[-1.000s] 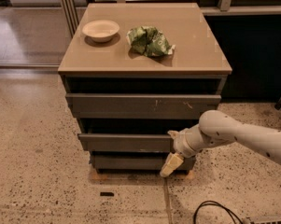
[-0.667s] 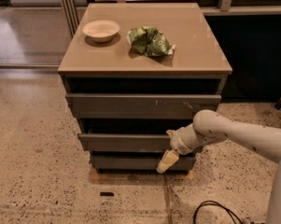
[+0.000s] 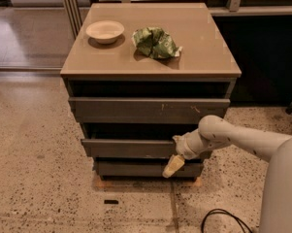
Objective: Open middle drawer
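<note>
A grey-brown cabinet has three handle-less drawers. The top drawer front carries pale scratches. The middle drawer has a plain front and stands a little out from the cabinet, with a dark gap above it. The bottom drawer is the shortest. My gripper comes in from the right on a white arm and sits at the right part of the middle drawer's front, its yellowish fingertip hanging down over the bottom drawer.
A white bowl and a crumpled green bag lie on the cabinet top. A black cable curls on the speckled floor at the lower right. A small dark object lies on the floor in front. Dark furniture stands to the right.
My gripper and arm have shifted a little to the left along the middle drawer's front. The drawer looks unchanged.
</note>
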